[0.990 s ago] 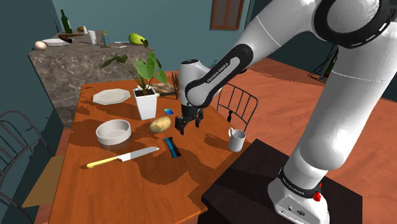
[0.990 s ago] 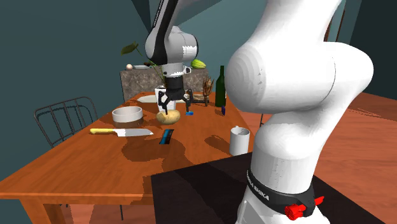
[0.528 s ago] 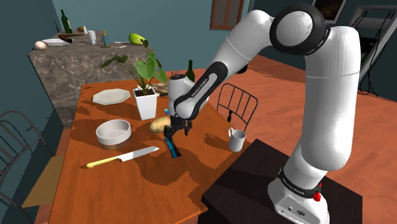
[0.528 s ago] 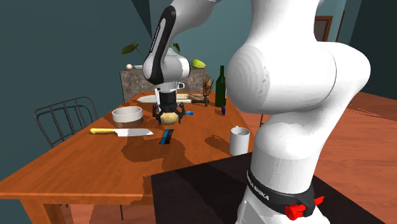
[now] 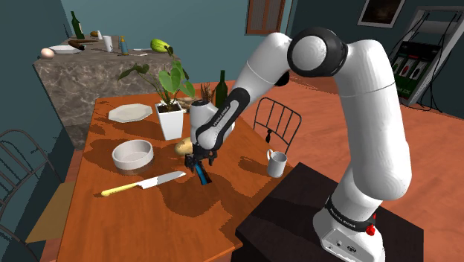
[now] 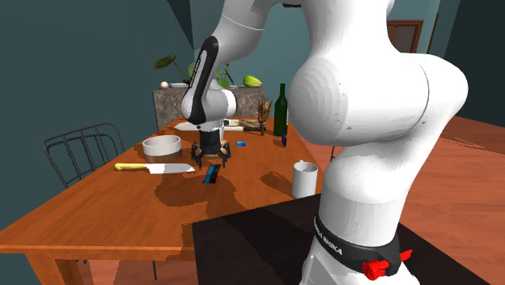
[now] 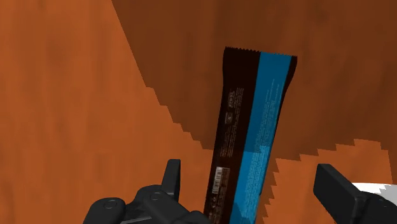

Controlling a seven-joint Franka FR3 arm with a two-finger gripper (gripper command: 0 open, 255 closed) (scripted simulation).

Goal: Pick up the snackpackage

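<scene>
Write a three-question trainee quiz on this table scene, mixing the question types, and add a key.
1. True or false: the gripper is shut on the snack package.
2. What lies beside the package, toward the shoulder view's left? A) spoon B) knife C) fork
3. Fill in: the knife's handle is ____.
Key: 1 false, the fingers stand apart on either side of it; 2 B; 3 yellow.

Dining area of a home: a wooden table (image 5: 171, 223) laid with a plate (image 5: 130, 113), bowl (image 5: 132, 155), knife (image 5: 145, 183) and mug (image 5: 276, 164); a potted plant (image 5: 169, 112) and wine bottle (image 5: 221, 88) also on it; a wire-backed chair (image 5: 279, 123) alongside; a stone-faced counter (image 5: 74, 85) behind, bearing bottles and food; teal walls (image 5: 212, 33) with a framed picture (image 5: 375, 9); reddish wooden floor (image 5: 439, 171).
</scene>
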